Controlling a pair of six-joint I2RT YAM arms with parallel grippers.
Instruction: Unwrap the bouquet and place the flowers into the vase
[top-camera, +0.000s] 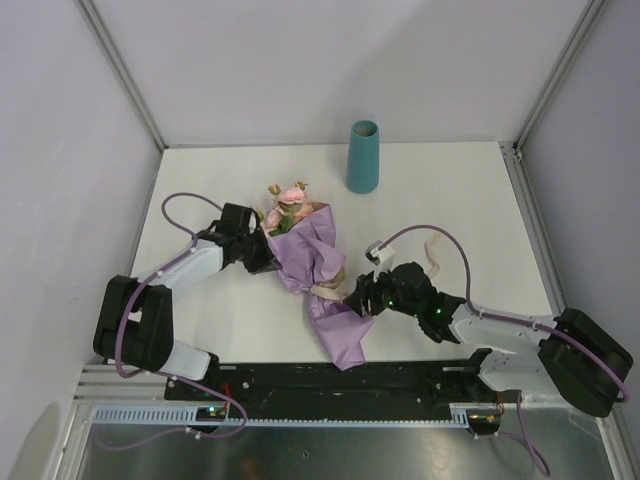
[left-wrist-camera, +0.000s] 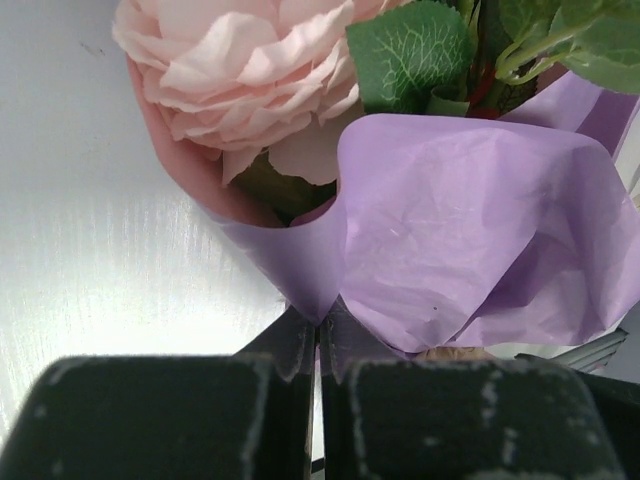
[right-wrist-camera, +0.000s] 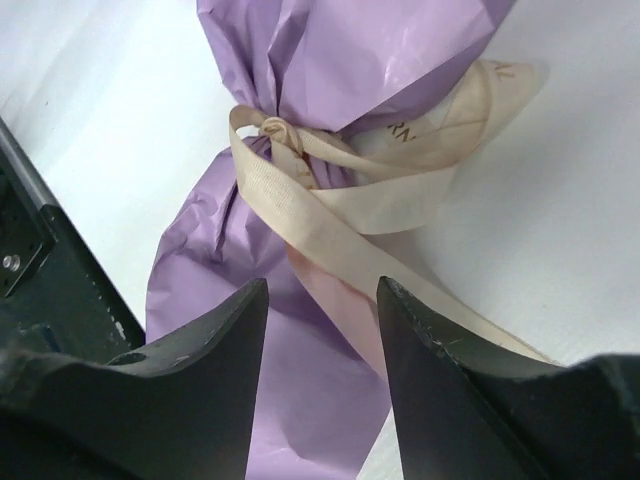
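The bouquet (top-camera: 310, 268) is lying diagonally mid-tabletop (top-camera: 460, 210), roses (top-camera: 288, 200) pointing at the far edge, lilac paper (left-wrist-camera: 470, 230) on, cream ribbon (right-wrist-camera: 330, 205) tied. Left gripper (left-wrist-camera: 318, 335) is clamping the paper's edge right by the blooms. Right gripper (right-wrist-camera: 322, 300) is hovering, jaws apart, with the ribbon tail running between them, not pinched. Teal vase (top-camera: 363, 157) is standing upright near the far edge, well apart.

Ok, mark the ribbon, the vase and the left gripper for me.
ribbon (right-wrist-camera: 275, 130), right wrist view, on its knot.
vase (top-camera: 363, 160), top external view, mid-body.
left gripper (left-wrist-camera: 318, 335), left wrist view, where the fingertips meet.
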